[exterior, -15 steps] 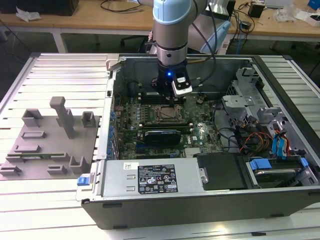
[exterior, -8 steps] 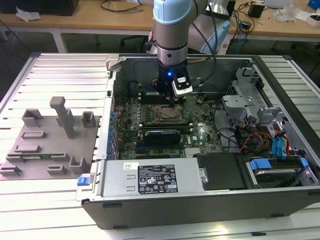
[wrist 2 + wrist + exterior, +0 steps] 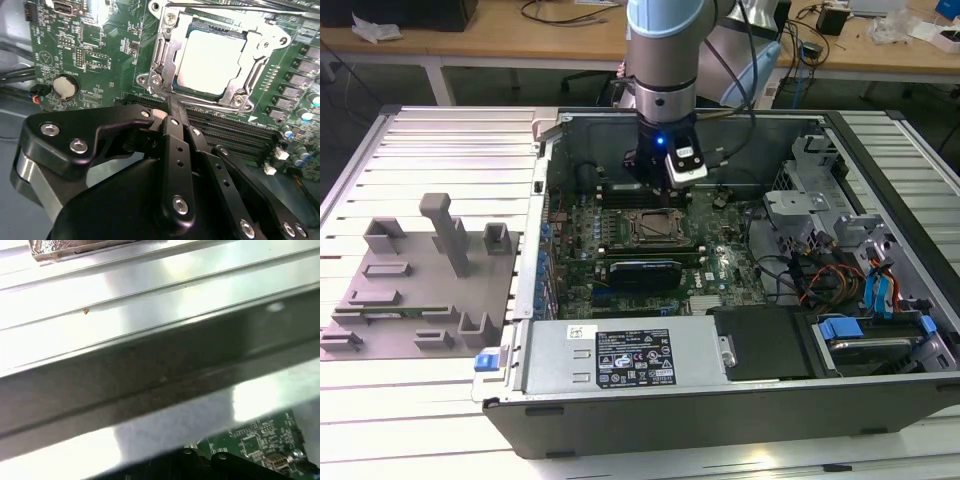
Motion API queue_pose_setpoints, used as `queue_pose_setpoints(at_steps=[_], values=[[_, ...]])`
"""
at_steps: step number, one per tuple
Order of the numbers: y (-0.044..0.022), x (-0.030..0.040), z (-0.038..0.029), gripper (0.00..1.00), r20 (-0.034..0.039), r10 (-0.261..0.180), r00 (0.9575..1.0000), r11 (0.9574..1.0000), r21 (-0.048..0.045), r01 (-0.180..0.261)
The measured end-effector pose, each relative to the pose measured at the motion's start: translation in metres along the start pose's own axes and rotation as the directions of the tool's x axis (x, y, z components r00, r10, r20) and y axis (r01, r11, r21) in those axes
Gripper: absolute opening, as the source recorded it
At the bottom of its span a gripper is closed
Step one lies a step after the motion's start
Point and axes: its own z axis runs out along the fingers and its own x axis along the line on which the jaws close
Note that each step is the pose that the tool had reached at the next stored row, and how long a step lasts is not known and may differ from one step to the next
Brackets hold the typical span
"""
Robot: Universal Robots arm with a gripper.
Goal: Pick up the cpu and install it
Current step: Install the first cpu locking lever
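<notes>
The cpu (image 3: pixel 210 59), a flat square chip with a silvery-white top, lies in the socket on the green motherboard (image 3: pixel 95 50). A metal frame (image 3: pixel 159 55) sits around its edges. In the second wrist view my black gripper (image 3: pixel 170 106) has its fingers pressed together with nothing between them. Its tips stand just off the socket's edge, over the memory slots. In the exterior view the gripper (image 3: pixel 652 185) hangs inside the open computer case, just behind the socket (image 3: pixel 655 228).
A grey fixture plate (image 3: pixel 420 290) with holders and a green module lies at the exterior view's left. The power supply (image 3: pixel 630 355) spans the case front. Cables and drive bays (image 3: pixel 840 280) crowd the right. The case wall (image 3: pixel 150 375) is close to the wrist.
</notes>
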Motion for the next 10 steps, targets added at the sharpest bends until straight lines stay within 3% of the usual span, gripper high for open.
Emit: queue_pose_setpoints(at_steps=[2, 5, 10], values=[[0.0006, -0.0006, -0.0066, 0.11, 0.0032, -0.001, 1.0000, 0.9999, 0.0105, 0.001], [0.0009, -0.0008, -0.0084, 0.11, 0.0059, -0.002, 1.0000, 0.9998, 0.0189, 0.002], [0.0009, -0.0008, -0.0085, 0.11, 0.0064, -0.003, 1.0000, 0.9998, 0.0211, 0.003]])
